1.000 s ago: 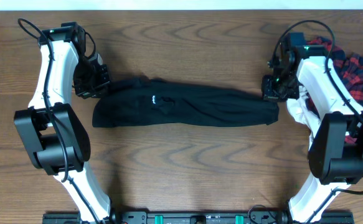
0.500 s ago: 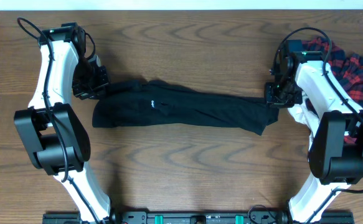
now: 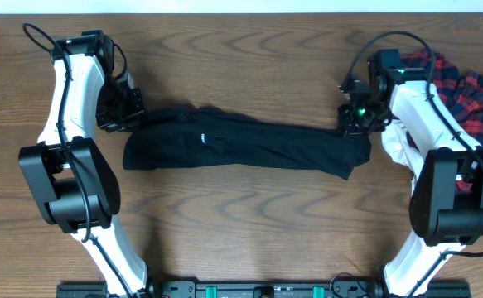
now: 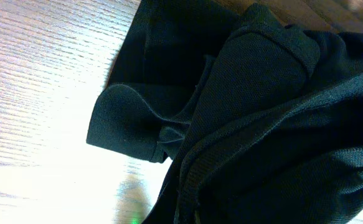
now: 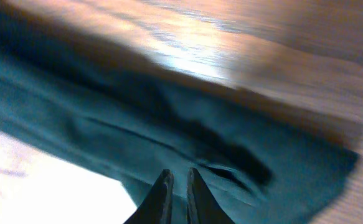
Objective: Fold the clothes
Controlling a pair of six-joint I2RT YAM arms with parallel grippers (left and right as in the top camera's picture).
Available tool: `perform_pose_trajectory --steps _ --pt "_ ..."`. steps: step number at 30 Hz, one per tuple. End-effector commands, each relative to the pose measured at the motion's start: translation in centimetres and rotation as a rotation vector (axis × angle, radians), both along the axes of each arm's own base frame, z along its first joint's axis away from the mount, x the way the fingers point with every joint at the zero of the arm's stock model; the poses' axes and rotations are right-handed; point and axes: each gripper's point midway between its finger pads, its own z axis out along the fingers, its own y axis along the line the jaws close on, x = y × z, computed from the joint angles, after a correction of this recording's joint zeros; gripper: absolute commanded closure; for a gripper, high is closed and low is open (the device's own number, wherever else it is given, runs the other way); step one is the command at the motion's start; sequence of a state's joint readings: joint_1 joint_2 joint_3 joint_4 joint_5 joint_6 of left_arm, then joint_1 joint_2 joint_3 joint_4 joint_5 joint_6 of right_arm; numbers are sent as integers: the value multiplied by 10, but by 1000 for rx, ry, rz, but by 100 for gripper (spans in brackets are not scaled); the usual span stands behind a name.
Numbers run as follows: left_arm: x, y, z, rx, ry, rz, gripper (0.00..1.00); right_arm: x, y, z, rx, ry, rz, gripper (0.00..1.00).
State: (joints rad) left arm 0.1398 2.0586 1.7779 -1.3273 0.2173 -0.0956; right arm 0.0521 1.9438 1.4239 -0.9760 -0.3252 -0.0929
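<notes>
as the black garment (image 3: 241, 142) lies stretched in a long band across the middle of the table (image 3: 241, 240), we see the left gripper (image 3: 123, 116) at its left end and the right gripper (image 3: 353, 124) at its right end. the left wrist view shows only bunched folds on the wood, so we cannot tell whether that gripper grasps. the right gripper's fingers (image 5: 161, 194) are clenched nearly together over the blurred garment; we cannot tell if they pinch it. a plaid cloth (image 3: 473, 91) sits at far right.
</notes>
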Motion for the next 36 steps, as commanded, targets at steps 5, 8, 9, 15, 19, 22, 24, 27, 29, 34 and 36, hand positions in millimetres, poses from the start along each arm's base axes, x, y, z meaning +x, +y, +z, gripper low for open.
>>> perform_pose_trajectory --steps 5,8,9,15,19,22,24,27,29,34,36 --pt "-3 3 6 20 -14 -20 94 -8 20 1 19 -10 102 76" --pt "-3 3 6 20 -14 -20 94 -13 20 -4 -8 2 111 73" --pt "-3 3 6 20 -14 -20 94 -14 19 -6 -18 6 114 72" --pt "-3 3 6 20 -14 -20 94 -20 10 -16 -96 20 122 67" --pt "-3 3 6 20 -14 -20 94 -14 -27 -24 -300 23 -38 68" --pt "-3 3 6 21 -14 -20 94 -9 -29 -23 -298 10 -72 69" --pt "-3 3 6 21 -13 -20 94 -9 -27 -23 -276 13 -73 69" --pt "-2 3 6 21 -16 -20 94 -11 -24 -23 -252 22 -74 69" --pt "-1 3 6 21 -18 -20 94 -13 -23 -23 -251 32 -72 65" --pt "-2 3 6 21 -18 -20 94 -23 -28 -24 -274 71 -68 61" --pt "-2 3 6 21 -18 -20 94 -23 -30 -24 -287 71 -69 62"
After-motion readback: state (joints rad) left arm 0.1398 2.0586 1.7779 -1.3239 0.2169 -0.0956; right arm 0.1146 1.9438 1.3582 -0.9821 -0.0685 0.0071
